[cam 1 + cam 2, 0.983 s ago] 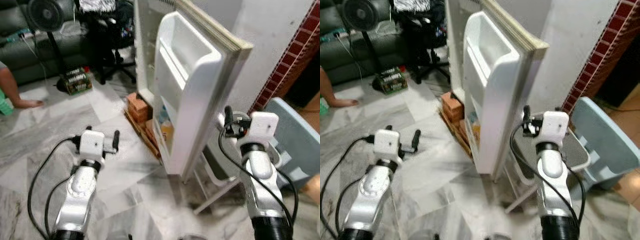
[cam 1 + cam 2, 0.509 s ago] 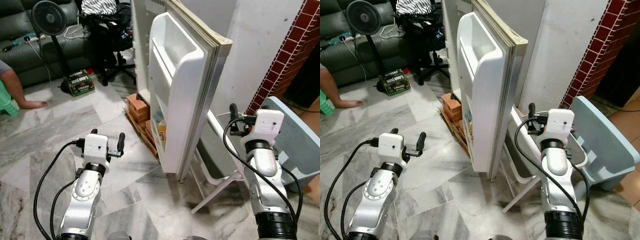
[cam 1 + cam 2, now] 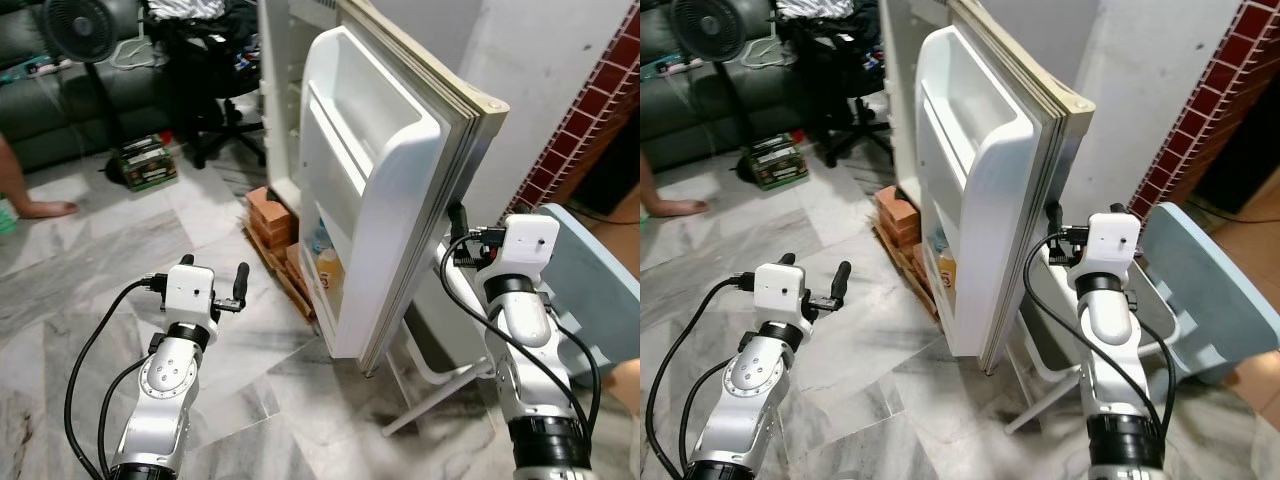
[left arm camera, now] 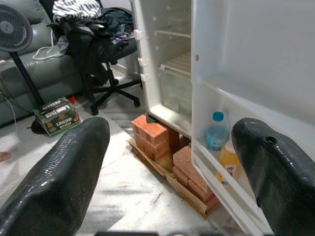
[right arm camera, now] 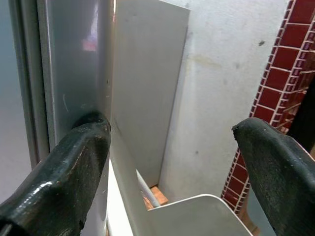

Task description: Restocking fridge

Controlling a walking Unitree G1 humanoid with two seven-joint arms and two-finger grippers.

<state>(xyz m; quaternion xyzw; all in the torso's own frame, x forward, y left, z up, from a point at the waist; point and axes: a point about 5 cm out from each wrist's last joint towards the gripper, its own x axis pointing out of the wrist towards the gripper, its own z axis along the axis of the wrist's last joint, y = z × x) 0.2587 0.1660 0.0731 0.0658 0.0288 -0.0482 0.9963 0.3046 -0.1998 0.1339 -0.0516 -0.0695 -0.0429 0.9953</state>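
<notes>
We are standing before one white fridge whose door is swung open toward us, in the center of the frame. In the lowest door shelf two bottles are sitting side by side: one clear water bottle with a blue cap and one yellow-orange bottle. The upper door shelves are holding nothing we can make out.

Our left gripper is hovering over the marble floor at the lower left, its two black fingers spread apart and gripping nothing. Our right gripper is at the right of the frame, behind the outer face of the door; its two fingers are also spread wide, and one finger is lying against the grey outer side of the door.

Under the fridge we are seeing a stack of red bricks. At the upper left there are one standing fan, one black office chair, one green carton on the floor, and a person's bare foot. At the right edge one pale blue bin is standing.
</notes>
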